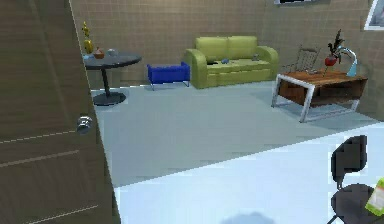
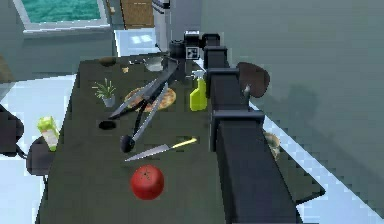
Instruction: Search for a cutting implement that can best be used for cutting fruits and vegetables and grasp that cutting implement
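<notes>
Nearest us the dark arm (image 2: 245, 160) stretches along the table (image 2: 85, 175), a red apple (image 2: 148, 182) to its left; just past the apple lies what looks like a yellow-handled knife (image 2: 160, 150). Near it hangs the gripper (image 2: 128, 135); we cannot tell whether it holds anything.

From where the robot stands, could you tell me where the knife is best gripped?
Probably by its yellow handle, coming down from above: the knife lies flat on the dark table, with its grey blade toward the arm side view's left, and the handle end lies clear of the red apple.
</notes>
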{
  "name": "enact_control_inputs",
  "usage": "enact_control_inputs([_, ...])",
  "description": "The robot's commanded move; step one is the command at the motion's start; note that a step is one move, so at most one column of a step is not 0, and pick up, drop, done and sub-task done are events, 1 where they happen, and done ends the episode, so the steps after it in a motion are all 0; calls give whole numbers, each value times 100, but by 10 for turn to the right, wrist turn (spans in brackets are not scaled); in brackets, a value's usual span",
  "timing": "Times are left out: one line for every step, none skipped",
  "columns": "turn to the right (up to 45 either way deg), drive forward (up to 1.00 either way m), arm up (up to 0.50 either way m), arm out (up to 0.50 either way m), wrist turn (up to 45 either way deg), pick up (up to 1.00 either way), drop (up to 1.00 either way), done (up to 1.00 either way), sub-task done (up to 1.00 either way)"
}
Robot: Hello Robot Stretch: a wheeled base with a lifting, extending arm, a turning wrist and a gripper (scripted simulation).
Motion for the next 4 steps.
enact_control_inputs([0, 0, 0, 0, 450, 0, 0, 0, 0])
enact_control_inputs([0, 0, 0, 0, 300, 0, 0, 0, 0])
enact_control_inputs([0, 0, -30, 0, 0, 0, 0, 0, 0])
enact_control_inputs([0, 0, 0, 0, 0, 100, 0, 0, 0])
